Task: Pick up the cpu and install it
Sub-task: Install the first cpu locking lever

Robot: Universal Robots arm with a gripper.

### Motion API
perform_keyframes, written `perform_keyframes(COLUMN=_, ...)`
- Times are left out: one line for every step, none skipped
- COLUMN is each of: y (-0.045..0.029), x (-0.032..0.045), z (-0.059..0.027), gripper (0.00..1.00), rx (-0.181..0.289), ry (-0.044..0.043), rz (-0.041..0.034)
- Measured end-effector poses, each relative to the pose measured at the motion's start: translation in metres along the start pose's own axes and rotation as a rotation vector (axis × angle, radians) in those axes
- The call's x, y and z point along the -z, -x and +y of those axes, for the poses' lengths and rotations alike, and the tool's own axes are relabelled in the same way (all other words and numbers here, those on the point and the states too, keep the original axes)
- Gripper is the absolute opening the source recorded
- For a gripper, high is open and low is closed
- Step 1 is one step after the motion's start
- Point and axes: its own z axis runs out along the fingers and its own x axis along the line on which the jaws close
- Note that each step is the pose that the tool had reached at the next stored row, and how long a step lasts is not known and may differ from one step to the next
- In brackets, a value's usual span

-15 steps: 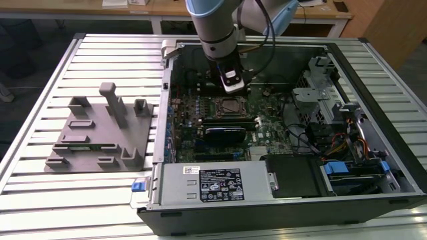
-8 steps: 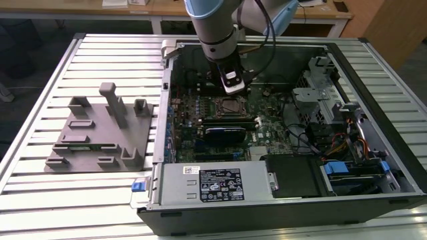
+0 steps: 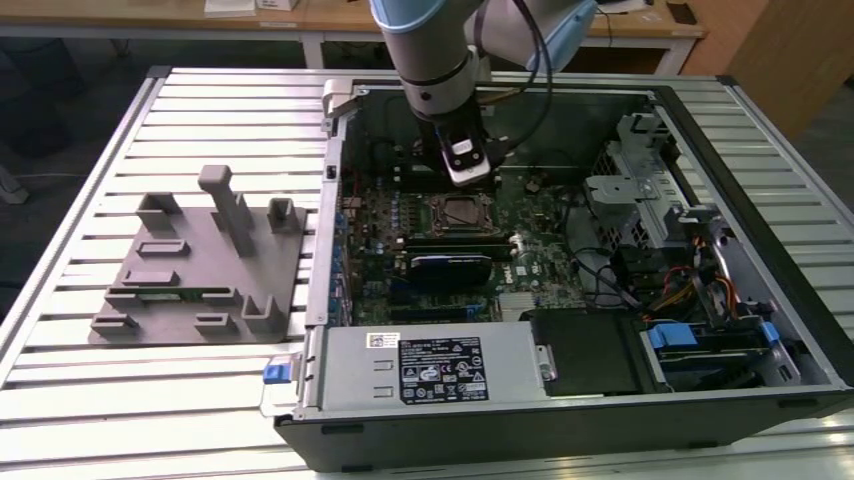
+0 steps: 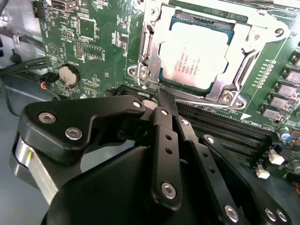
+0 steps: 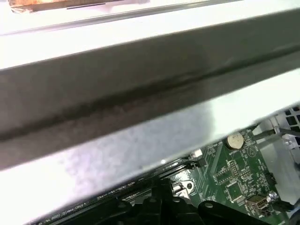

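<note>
From my station, the fingers [image 4: 161,101] look pressed together, tips meeting with nothing between them, though the dark linkage hides much of the motherboard [image 4: 89,42] below. The cpu [image 4: 199,56] sits just beyond the fingertips, seated in its socket under the metal retention frame [image 4: 243,42]; its silvery top is plain, its print too faint to read. In the exterior view the fingers [image 3: 467,180] hang inside the computer case [image 3: 561,420] on the desk [image 3: 80,400].
</note>
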Motion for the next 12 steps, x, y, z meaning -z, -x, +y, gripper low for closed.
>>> perform_keyframes(y=0.0003, x=0.0012, z=0.0003, gripper=0.11, rx=0.0, ry=-0.0001, rz=0.0)
perform_keyframes(y=0.0006, x=0.0022, z=0.0005, gripper=0.11, rx=0.0, ry=0.0001, rz=0.0)
perform_keyframes(y=0.0008, x=0.0029, z=0.0007, gripper=0.11, rx=0.0, ry=0.0001, rz=0.0)
perform_keyframes(y=0.0008, x=0.0031, z=0.0009, gripper=0.11, rx=0.0, ry=0.0001, rz=-0.0001)
perform_keyframes(y=0.0007, x=0.003, z=0.0011, gripper=0.11, rx=0.0, ry=0.0002, rz=-0.0001)
perform_keyframes(y=0.0005, x=0.003, z=0.0016, gripper=0.11, rx=0.0, ry=0.0001, rz=-0.0001)
perform_keyframes(y=0.0002, x=0.0029, z=0.0024, gripper=0.11, rx=0.0, ry=0.0, rz=0.0)
perform_keyframes(y=-0.0003, x=0.0028, z=0.0034, gripper=0.11, rx=0.0, ry=0.0, rz=-0.0001)
perform_keyframes(y=-0.0007, x=0.0027, z=0.0045, gripper=0.11, rx=0.0, ry=-0.0001, rz=-0.0002)
perform_keyframes(y=-0.0012, x=0.0026, z=0.0056, gripper=0.11, rx=-0.001, ry=-0.0002, rz=-0.0002)
perform_keyframes(y=-0.0015, x=0.0025, z=0.0065, gripper=0.11, rx=-0.001, ry=-0.0003, rz=-0.0003)
perform_keyframes(y=-0.0017, x=0.0024, z=0.0069, gripper=0.11, rx=-0.002, ry=-0.0005, rz=-0.0004)
